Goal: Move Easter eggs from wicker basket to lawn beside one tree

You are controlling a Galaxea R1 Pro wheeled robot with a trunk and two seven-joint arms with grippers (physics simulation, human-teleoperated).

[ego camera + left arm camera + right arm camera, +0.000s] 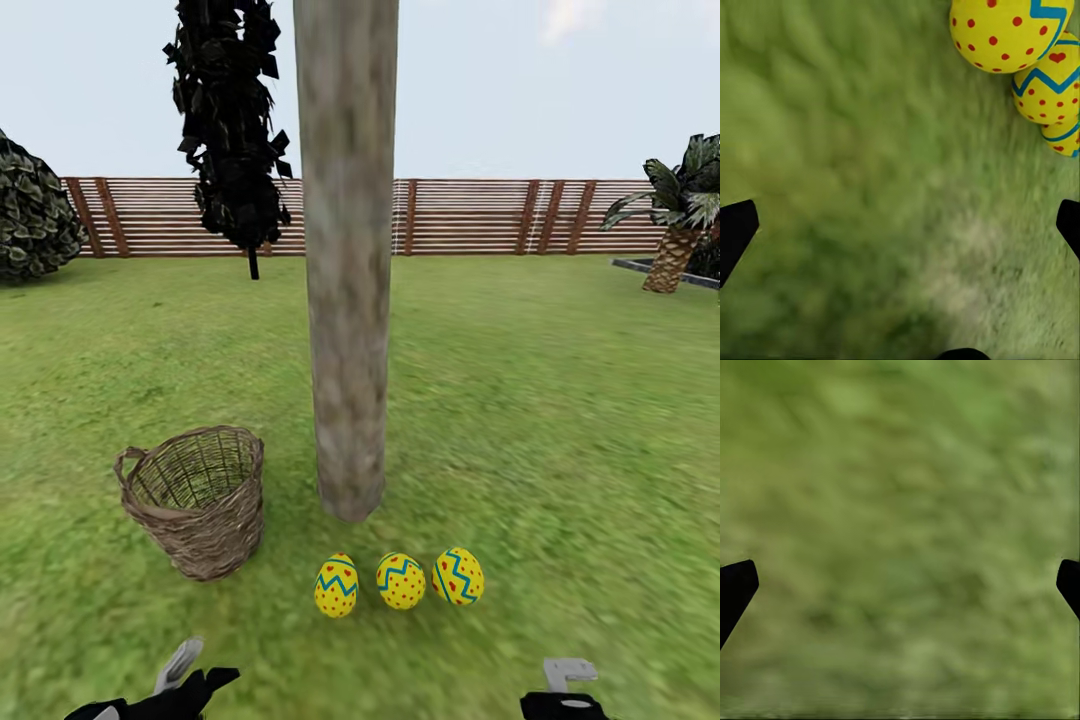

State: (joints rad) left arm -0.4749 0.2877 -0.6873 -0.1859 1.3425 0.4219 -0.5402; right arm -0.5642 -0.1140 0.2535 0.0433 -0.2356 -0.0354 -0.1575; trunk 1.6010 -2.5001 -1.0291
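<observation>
We judge the task all but done: our three yellow red-dotted Easter eggs (400,581) lie in a row on the green lawn (560,420), just near of the pale grey-tan tree trunk (347,300), right of the brown woven wicker basket (197,498). Next, we need only hold clear. Our left gripper (900,225) and right gripper (900,585) hang low, jaws spread, empty.

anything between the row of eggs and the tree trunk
No, only bare lawn. In the head view the three Easter eggs lie in a row just short of the tree, with plain grass between.
</observation>
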